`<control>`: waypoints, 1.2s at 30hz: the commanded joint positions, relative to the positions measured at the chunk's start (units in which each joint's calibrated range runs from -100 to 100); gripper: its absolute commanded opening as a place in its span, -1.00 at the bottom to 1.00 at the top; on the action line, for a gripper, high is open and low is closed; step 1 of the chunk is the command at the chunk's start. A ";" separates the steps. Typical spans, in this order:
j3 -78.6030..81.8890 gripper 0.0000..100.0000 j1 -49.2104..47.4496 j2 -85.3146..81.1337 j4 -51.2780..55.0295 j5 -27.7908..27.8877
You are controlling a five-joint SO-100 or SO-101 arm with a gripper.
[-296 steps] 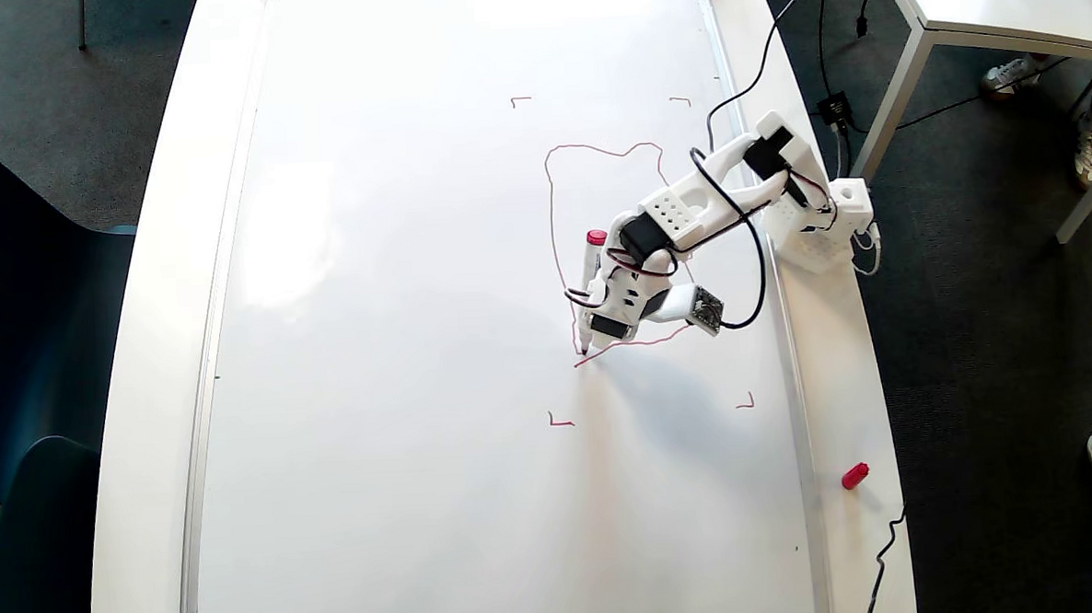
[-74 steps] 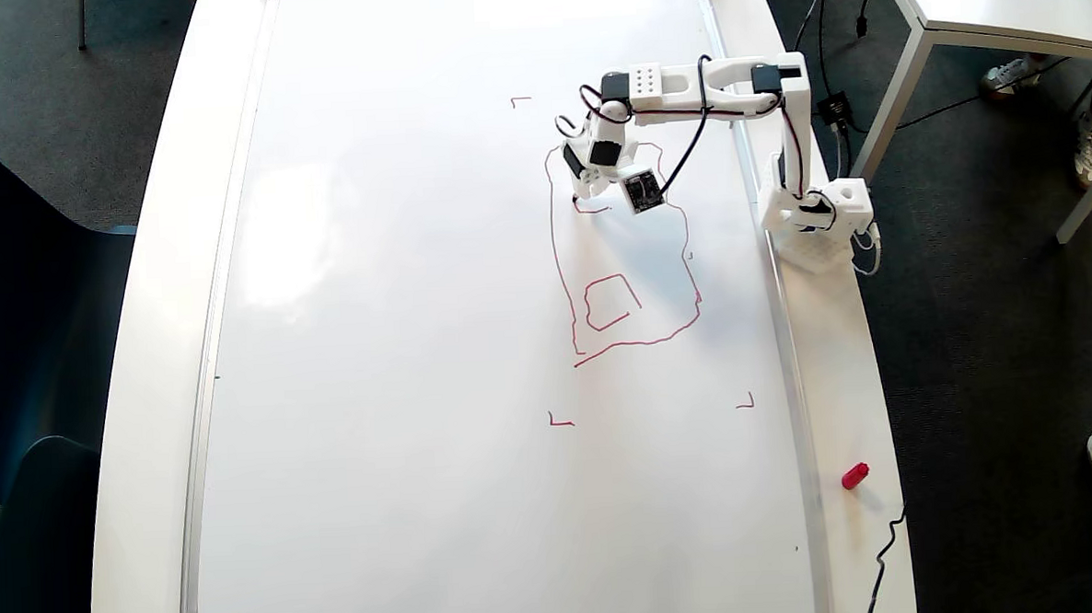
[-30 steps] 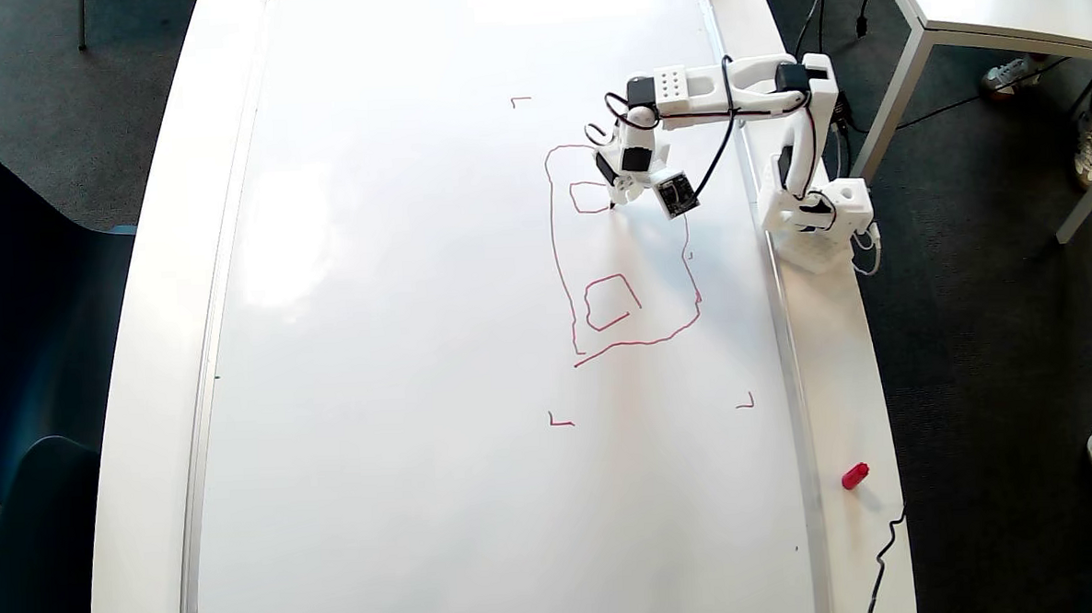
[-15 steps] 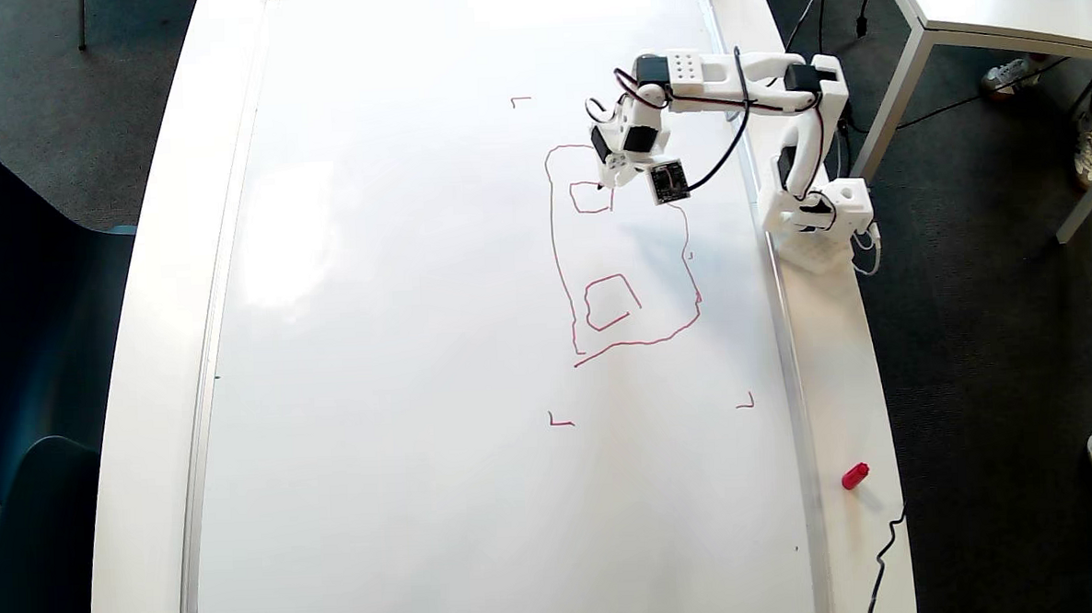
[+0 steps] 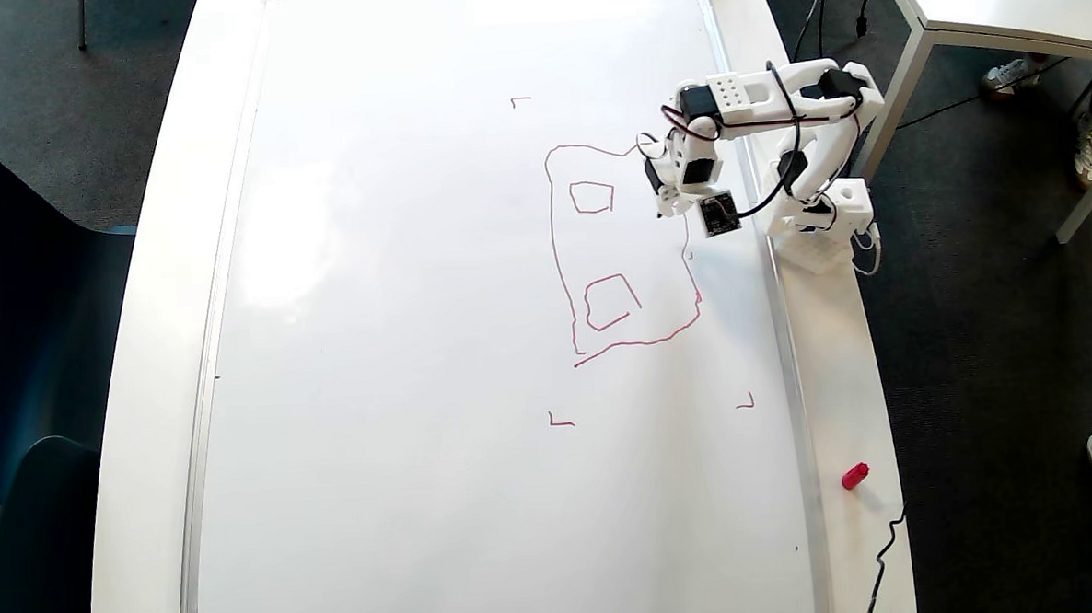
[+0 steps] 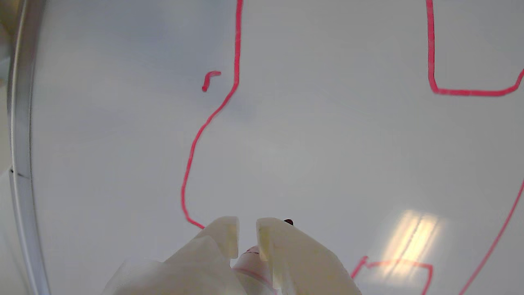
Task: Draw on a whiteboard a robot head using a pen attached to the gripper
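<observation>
— Red marker lines on the whiteboard give me the robot head outline with two small squares inside it, one near the outline's far end, one lower down the overhead view.

— So what's left?

— I'd say a third square and the stalk with its loop; neither shows yet.

— And the gripper?

— The gripper is nearly closed around the pen in the wrist view, its dark tip just past the fingers. I can't tell if the tip touches the board. In the overhead view it sits over the outline's edge nearest the arm base.

— Changed from half a second ago?

— Yes, the upper square is now closed, and the gripper has swung away from it toward the base.
</observation>
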 commanded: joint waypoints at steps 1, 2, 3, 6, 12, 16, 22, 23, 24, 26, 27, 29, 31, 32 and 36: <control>1.78 -0.98 -1.68 -2.08 0.12 -2.15; 1.78 -0.98 -1.97 -1.66 0.12 -2.31; 1.87 -0.98 -2.41 -1.58 0.12 -2.31; 1.96 -0.98 -3.52 -1.58 -0.05 -2.37; 6.14 -0.99 -3.45 -0.32 -3.70 -2.37; 6.32 -0.99 -3.52 1.19 -5.00 -2.37; 6.59 -0.99 -3.59 1.36 -7.17 -2.31; 6.59 -0.99 -4.03 1.36 -7.52 -2.31; 6.59 -0.99 -4.48 1.44 -7.61 -2.31; 6.77 -0.99 -5.36 1.44 -7.96 -2.37; 7.05 -0.99 -5.58 1.44 -8.04 -2.37; 7.41 -0.99 -5.58 2.95 -8.74 -2.37; 6.96 -0.99 -5.51 4.71 -9.26 -2.37; 6.77 -0.99 -5.36 5.22 -9.61 -2.37; 6.77 -0.99 -5.29 6.64 -11.00 -2.37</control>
